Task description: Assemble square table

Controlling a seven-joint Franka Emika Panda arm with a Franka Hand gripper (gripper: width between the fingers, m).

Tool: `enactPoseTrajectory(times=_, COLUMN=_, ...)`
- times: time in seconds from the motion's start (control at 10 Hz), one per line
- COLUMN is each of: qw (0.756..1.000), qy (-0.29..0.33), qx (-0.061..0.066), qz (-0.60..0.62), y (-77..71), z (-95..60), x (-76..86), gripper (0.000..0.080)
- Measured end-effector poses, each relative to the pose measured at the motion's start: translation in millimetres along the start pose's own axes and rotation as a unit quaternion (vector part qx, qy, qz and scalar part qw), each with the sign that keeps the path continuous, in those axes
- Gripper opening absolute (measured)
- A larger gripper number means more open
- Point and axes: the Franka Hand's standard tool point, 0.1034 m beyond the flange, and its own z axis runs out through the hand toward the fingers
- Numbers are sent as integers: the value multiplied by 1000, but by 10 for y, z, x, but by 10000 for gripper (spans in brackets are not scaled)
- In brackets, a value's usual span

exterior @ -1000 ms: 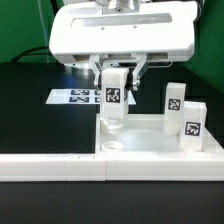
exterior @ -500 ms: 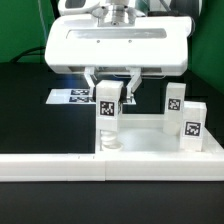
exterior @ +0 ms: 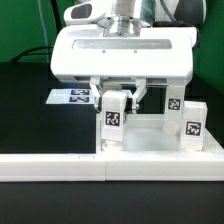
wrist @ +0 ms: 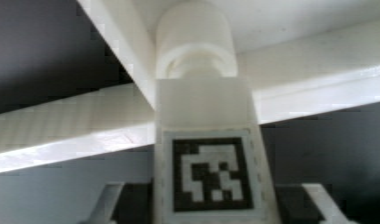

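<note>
My gripper (exterior: 116, 108) is shut on a short white leg (exterior: 115, 122) with a black-white tag and holds it upright. The leg's lower end is down at the near corner, on the exterior view's left, of the white square table top (exterior: 150, 142); I cannot tell if it is seated in the socket. In the wrist view the gripper (wrist: 213, 205) has a finger on each side of the tagged leg (wrist: 208, 140), whose round end points at the top's white rim (wrist: 62, 125). Two more tagged legs (exterior: 175, 101) (exterior: 192, 125) stand at the top's right side.
The long white fence bar (exterior: 60, 166) lies across the front, just before the table top. The marker board (exterior: 74, 96) lies flat on the black table behind, at the exterior view's left. The wide white gripper body hangs over the table top's back part.
The gripper has come down with the leg in it and shifted a little to the exterior view's right. The leg's lower end now sits at the top's corner.
</note>
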Motion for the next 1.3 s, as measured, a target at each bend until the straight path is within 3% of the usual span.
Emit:
enactPoseTrajectory(times=0.4, qw=1000, qy=17, qx=-2, qz=3, y=1, z=-3, x=-6, gripper=290)
enactPoseTrajectory(times=0.5, qw=1000, qy=17, qx=-3, qz=2, y=2, z=-2, x=-7, gripper=367)
enactPoseTrajectory(times=0.6, qw=1000, qy=17, qx=-3, qz=1, y=2, z=-2, x=-8, gripper=502)
enactPoseTrajectory(times=0.7, qw=1000, qy=17, qx=-3, qz=0, y=1, z=-2, x=-8, gripper=502)
enactPoseTrajectory(times=0.8, qw=1000, qy=17, qx=-3, qz=0, y=1, z=-2, x=-8, gripper=618)
enactPoseTrajectory(times=1.3, qw=1000, qy=17, qx=-3, qz=-2, y=1, z=-2, x=-8, gripper=649)
